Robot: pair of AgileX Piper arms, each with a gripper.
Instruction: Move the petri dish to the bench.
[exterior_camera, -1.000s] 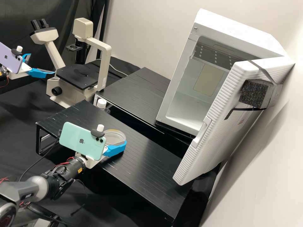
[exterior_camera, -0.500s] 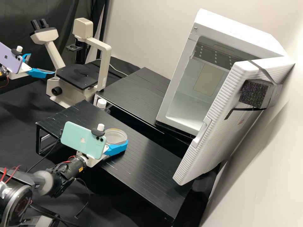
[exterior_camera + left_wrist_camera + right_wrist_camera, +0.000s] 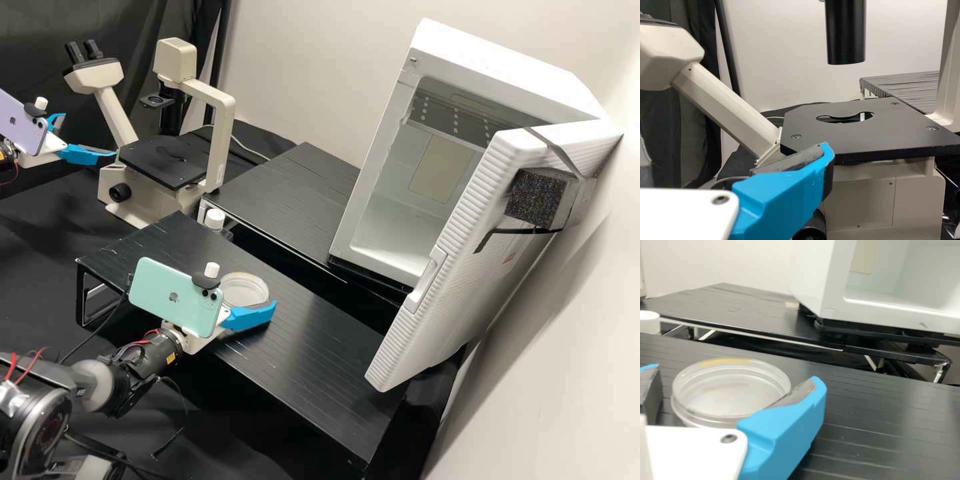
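In the high view, my right gripper (image 3: pixel 252 316) is low over the near black stand, beside the clear round petri dish (image 3: pixel 245 289). The right wrist view has the petri dish (image 3: pixel 730 390) resting flat on the stand between the parted fingers of my right gripper (image 3: pixel 735 376). A gap separates the dish from the finger at the left edge; the nearer finger overlaps its rim, so contact there is unclear. Far from the dish, my left gripper (image 3: pixel 89 136) stands open near the microscope. One blue finger of my left gripper (image 3: pixel 785 197) appears before the microscope stage (image 3: pixel 855 130).
The near black stand (image 3: pixel 320 360) carries the dish. Behind it are a capped bottle (image 3: pixel 215 220) and a second black stand (image 3: pixel 287 193). A white incubator (image 3: pixel 400 220) with its door (image 3: pixel 453 267) swung open is at the right; the microscope (image 3: pixel 213 140) is at back left.
My right gripper's visible finger has shifted outward, away from the dish, and the gripper has opened. The right arm's elbow has moved slightly. My left gripper has kept still.
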